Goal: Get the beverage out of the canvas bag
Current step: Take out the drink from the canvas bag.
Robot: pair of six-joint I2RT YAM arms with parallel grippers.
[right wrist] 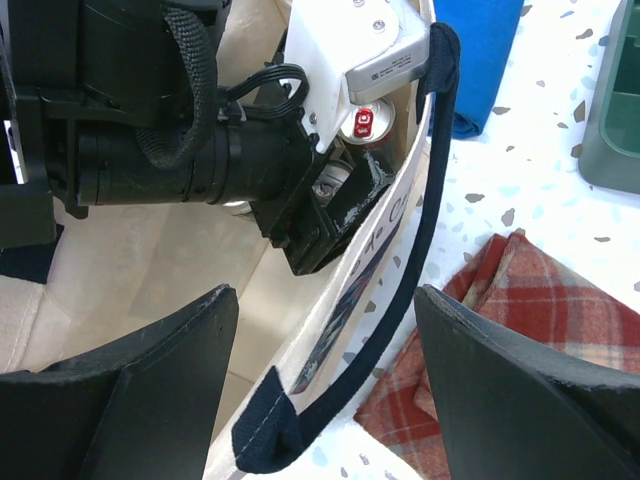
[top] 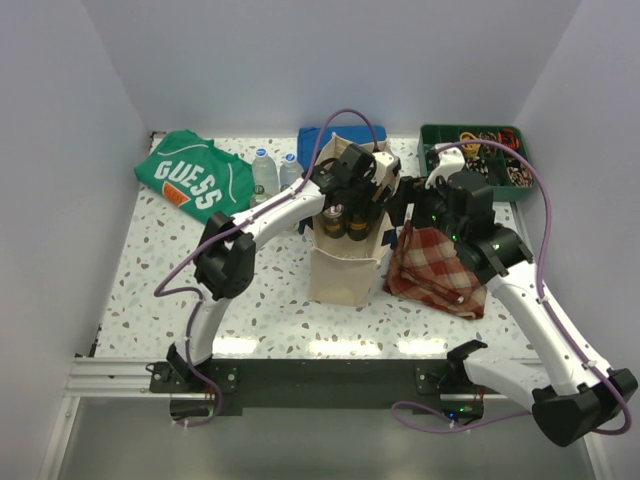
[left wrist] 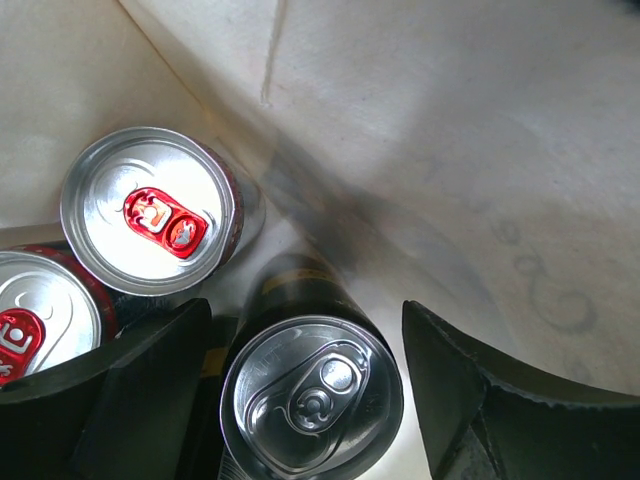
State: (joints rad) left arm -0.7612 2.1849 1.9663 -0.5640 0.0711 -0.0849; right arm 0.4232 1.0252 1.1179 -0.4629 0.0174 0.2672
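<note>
Standing upright on the worktop beneath both hands: canvas bag (top: 345,280), with nothing lifted out of it yet. Reaching down into it from above: left hand (left wrist: 305,335), spread wide, with a dark can (left wrist: 312,400) directly between the fingers and slim gaps on both sides, so judged not gripped yet. Straddling the bag's rim and navy handle (right wrist: 425,240): right hand (right wrist: 325,300), spread apart and holding nothing, apparently placed to steady the bag. Left to do, by the look of it: pinching the dark can, raising it clear of the rim, setting it down outside. Also inside, just beyond one finger of the left hand: red-tab cans (left wrist: 150,210). Readable: "GUESS" in white on the green shirt (top: 190,180), well off to the left hand's left. Navy print on the bag's side, too skewed to read. No brand legible on any can lid.
</note>
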